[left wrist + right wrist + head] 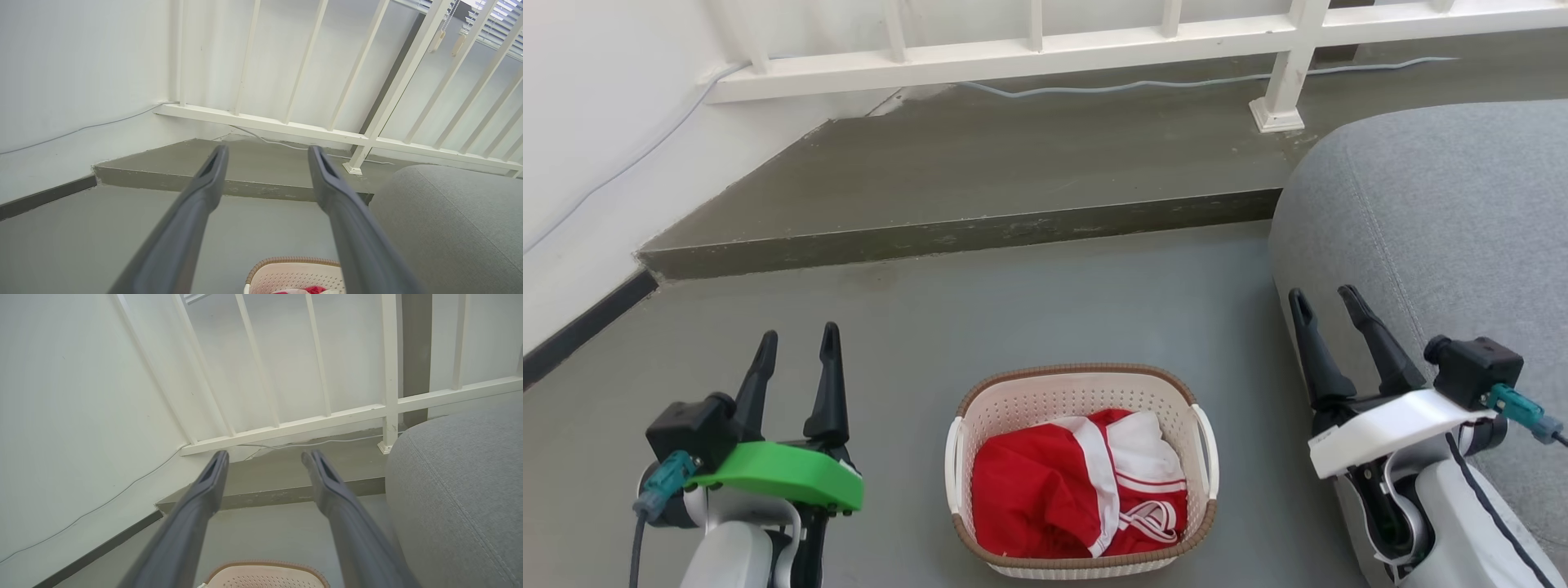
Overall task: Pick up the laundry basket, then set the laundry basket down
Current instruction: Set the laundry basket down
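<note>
The laundry basket (pixel 1013 406) stands on the grey floor at the bottom middle of the head view, cream-white and perforated, with a brown woven-look rim and white side handles. A red and white garment (pixel 1045 490) lies inside it. My left gripper (pixel 797 340) hangs open to the basket's left, apart from it. To the basket's right my right gripper (pixel 1325 300) is open too, close by the sofa. The basket's far rim shows low in the left wrist view (pixel 292 260) and in the right wrist view (pixel 265 564). Open fingers frame both views, left gripper (pixel 267 151), right gripper (pixel 265 456).
A grey sofa (pixel 1445 220) fills the right side, close to my right arm. A raised concrete step (pixel 964 233) crosses beyond the basket, with a white railing (pixel 1029 49) and a thin cable (pixel 1143 83) on it. A white wall (pixel 596 139) stands at the left.
</note>
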Available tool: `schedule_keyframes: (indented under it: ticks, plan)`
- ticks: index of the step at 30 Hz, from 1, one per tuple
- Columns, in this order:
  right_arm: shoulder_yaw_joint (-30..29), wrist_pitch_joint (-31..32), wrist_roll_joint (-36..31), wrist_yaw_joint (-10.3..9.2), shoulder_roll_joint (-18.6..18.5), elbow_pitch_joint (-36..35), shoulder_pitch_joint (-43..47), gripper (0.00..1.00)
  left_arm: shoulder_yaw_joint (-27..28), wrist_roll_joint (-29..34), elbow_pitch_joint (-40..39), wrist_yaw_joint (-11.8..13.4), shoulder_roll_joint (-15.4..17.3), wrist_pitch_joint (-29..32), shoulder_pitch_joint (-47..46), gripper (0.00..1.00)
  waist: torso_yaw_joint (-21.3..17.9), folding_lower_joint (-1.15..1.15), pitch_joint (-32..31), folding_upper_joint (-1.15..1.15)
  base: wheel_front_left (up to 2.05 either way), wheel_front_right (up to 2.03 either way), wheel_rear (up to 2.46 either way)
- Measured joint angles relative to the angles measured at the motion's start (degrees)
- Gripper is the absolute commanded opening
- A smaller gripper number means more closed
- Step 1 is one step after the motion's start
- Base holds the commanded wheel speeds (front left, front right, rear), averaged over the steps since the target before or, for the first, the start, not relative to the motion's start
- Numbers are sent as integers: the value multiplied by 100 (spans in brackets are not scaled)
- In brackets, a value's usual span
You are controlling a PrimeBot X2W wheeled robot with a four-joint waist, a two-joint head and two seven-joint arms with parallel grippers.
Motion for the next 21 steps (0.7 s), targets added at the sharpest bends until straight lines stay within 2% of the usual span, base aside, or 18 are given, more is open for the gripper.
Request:
schedule_keyframes:
  ticks: [21]
  plan:
    - [-149, 0, -267, 9, 160, -302, 286, 100, -8, 145, -328, -107, -12, 0, 307, 100, -79, 0, 34, 0, 0, 0, 0]
